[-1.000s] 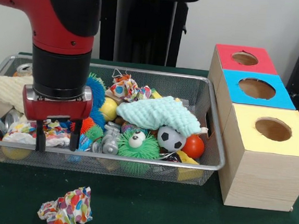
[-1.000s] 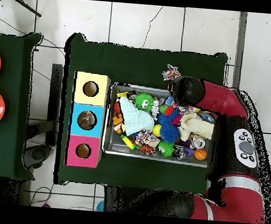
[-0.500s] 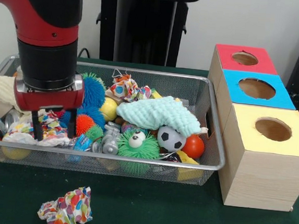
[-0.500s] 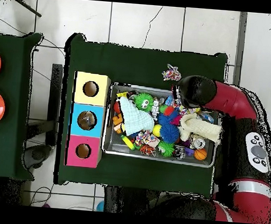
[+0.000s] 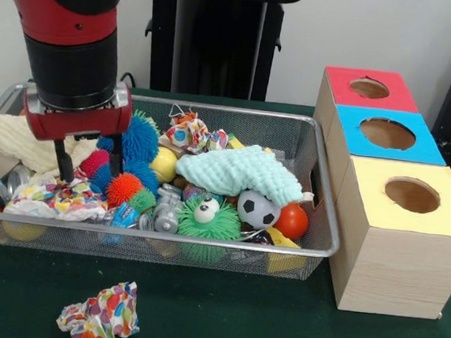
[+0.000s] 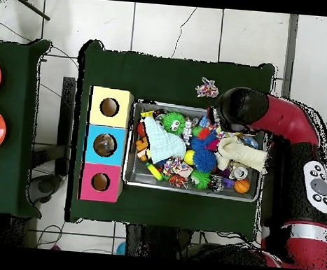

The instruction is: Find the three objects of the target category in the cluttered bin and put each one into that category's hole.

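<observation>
Your end effector hangs with fingers apart and empty at the bin's end away from the boxes, and the crumpled paper wad sits just below it, toward the near rim.

Beside the wire mesh bin stand three wooden boxes, each with one round hole: red-topped, blue-topped, yellow-topped. Inside the bin lie one black-and-white soccer ball, one mint-green cloth. In front of it lies one crumpled colourful paper wad.
</observation>
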